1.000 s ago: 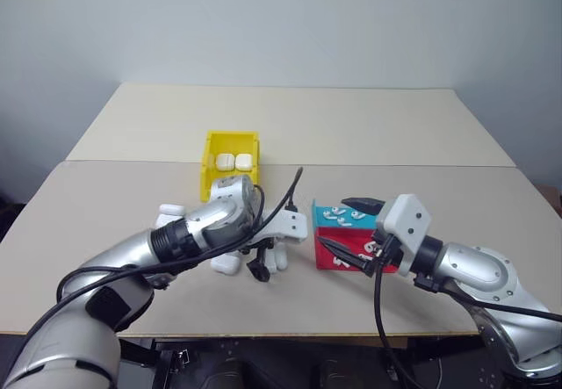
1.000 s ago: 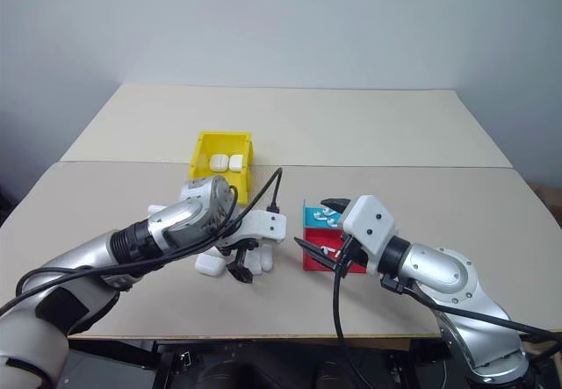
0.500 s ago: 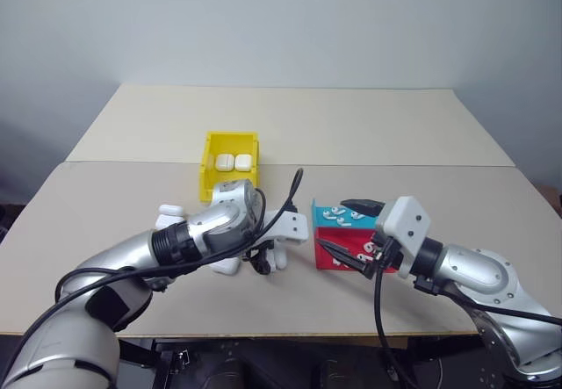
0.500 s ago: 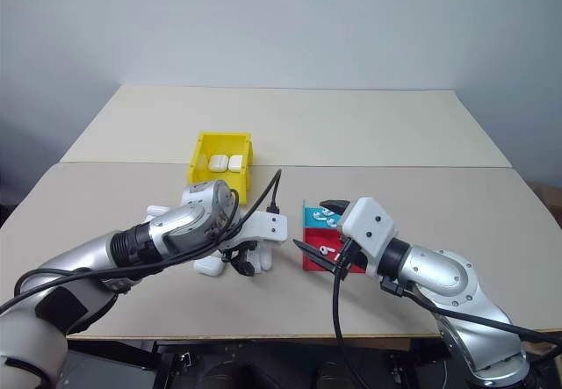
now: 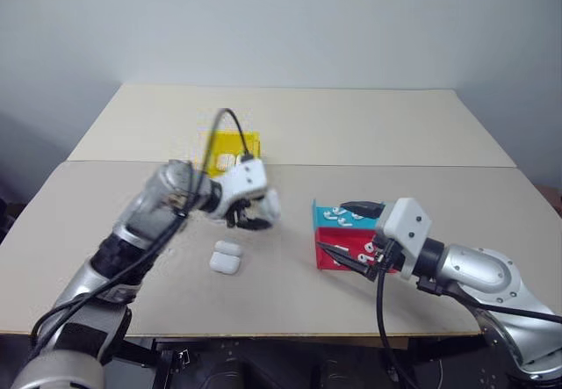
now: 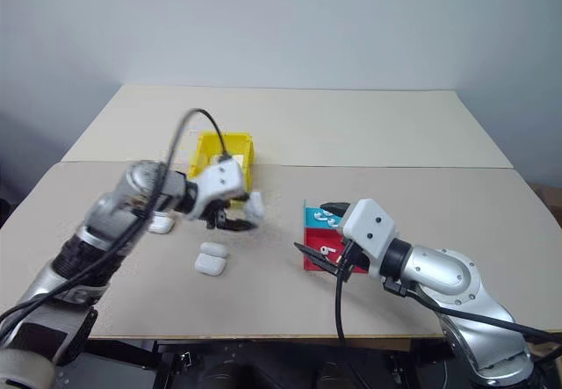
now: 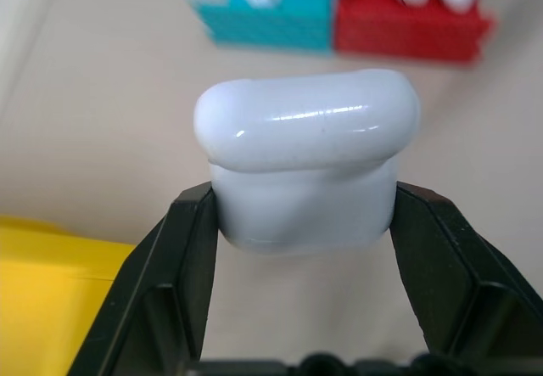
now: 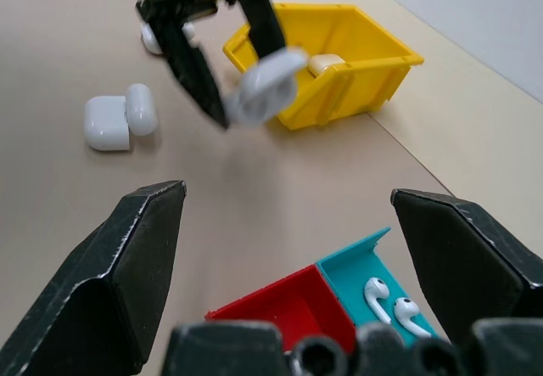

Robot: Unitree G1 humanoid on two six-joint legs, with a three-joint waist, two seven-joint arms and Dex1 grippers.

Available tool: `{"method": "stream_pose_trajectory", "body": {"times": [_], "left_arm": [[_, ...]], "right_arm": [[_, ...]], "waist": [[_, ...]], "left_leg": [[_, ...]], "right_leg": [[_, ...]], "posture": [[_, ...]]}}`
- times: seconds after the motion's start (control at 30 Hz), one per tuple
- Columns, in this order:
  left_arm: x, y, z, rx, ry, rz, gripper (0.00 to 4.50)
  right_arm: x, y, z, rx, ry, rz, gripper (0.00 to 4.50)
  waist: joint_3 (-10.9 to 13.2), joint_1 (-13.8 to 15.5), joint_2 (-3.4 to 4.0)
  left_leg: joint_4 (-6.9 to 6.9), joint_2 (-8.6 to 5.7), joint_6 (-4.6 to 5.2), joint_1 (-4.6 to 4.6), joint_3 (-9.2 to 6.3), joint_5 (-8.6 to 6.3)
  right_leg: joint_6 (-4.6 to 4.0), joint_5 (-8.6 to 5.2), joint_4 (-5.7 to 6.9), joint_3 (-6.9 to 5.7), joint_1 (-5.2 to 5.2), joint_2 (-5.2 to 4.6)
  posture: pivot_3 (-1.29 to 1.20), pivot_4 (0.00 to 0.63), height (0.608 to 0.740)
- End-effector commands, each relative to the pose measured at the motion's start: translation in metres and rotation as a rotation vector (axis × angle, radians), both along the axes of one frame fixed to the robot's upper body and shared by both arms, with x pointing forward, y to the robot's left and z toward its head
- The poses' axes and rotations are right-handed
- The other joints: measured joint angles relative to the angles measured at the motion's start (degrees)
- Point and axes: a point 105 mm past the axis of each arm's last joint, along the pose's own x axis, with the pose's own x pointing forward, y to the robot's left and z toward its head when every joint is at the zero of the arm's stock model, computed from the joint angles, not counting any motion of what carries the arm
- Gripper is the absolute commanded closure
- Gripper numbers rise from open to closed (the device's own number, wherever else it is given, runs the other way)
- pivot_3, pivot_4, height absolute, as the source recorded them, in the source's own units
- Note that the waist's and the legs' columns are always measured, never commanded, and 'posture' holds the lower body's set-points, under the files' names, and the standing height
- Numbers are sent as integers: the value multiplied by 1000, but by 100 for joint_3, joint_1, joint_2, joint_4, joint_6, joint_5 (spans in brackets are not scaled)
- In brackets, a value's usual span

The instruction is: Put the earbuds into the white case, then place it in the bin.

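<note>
My left gripper is shut on a white case, which sits with its lid open between its two black fingers. The case hangs above the table, just in front of the yellow bin, whose near part my left arm hides. The bin holds at least one white case. Several earbuds lie in the cyan and red halves of the tray. My right gripper hovers open at the tray's left side, with nothing between its fingers.
One more white case lies with its lid open on the table, below the lifted one. Another white case rests further left, beside my left arm. A seam between two tabletops runs under the bin.
My left gripper closed on one white case from the group on the table and lifted it up and back toward the bin. The right arm has stayed still.
</note>
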Motion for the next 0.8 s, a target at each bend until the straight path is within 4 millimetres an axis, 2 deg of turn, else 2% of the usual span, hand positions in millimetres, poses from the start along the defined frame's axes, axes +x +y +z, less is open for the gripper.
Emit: {"method": "stream_pose_trajectory", "body": {"times": [0.03, 0.13, 0.2, 0.27, 0.33, 0.4, 0.57, 0.7, 0.8], "left_arm": [[-7, 9, 37, -307, -159, -66, 1731], [-20, 14, 49, -502, -118, -106, 1731], [-27, 14, 51, -556, -120, -125, 1731], [-36, 12, 56, -639, -105, -174, 1731], [-48, 9, 59, -738, -112, -257, 1731], [-55, 7, 56, -763, -99, -301, 1731], [-75, -1, 38, -734, -4, -453, 1731], [-84, -1, 35, -734, 19, -544, 1731], [-85, 0, 34, -722, 21, -575, 1731]], "right_arm": [[2, -4, 15, -25, -64, 18, 0], [5, -6, 22, -101, -54, 56, 0], [10, -11, 22, -195, 3, 59, 0], [11, -15, 20, -319, 133, 85, 0], [9, -17, 21, -371, 231, 108, 0], [9, -16, 23, -383, 285, 118, 0], [16, -16, 6, -502, 433, 56, 0], [19, -12, -9, -536, 499, -2, 1214], [22, -9, -18, -548, 539, -63, 1214]], "waist": [[0, -1, 0], [0, -2, 0], [0, -7, 0], [0, -7, 1], [-1, -6, 3], [-1, -1, 3], [-1, -26, 3], [-1, -16, 3], [-2, -16, 4]], "left_leg": [[0, 0, 0, -1, 1, 0], [5, 1, 0, -2, 2, 0], [7, 3, 0, 0, 3, 0], [5, 3, 0, 2, 1, 0], [4, 3, 0, 2, 3, 0], [2, 5, 2, 1, 0, -1], [6, 5, 2, 2, 4, -2], [5, 6, 2, 0, 4, -2], [6, 6, 1, -2, 4, -1]], "right_leg": [[0, 0, -2, -2, 2, 0], [0, 1, 0, -4, 2, 0], [0, 1, 2, -3, 3, 0], [-1, 1, 0, -7, 8, 0], [-1, 1, 0, -2, 6, 0], [-2, 1, -4, -8, 8, 0], [-4, 2, 0, -3, 5, 1], [-4, 2, -1, -4, 1, 1], [-4, 2, 0, -3, -1, 1]], "posture": [[0, 150, 740], [0, 150, 740], [0, 150, 740], [0, 150, 740], [0, 150, 740], [0, 150, 740], [0, 150, 740], [0, 150, 740], [0, 150, 740]]}}
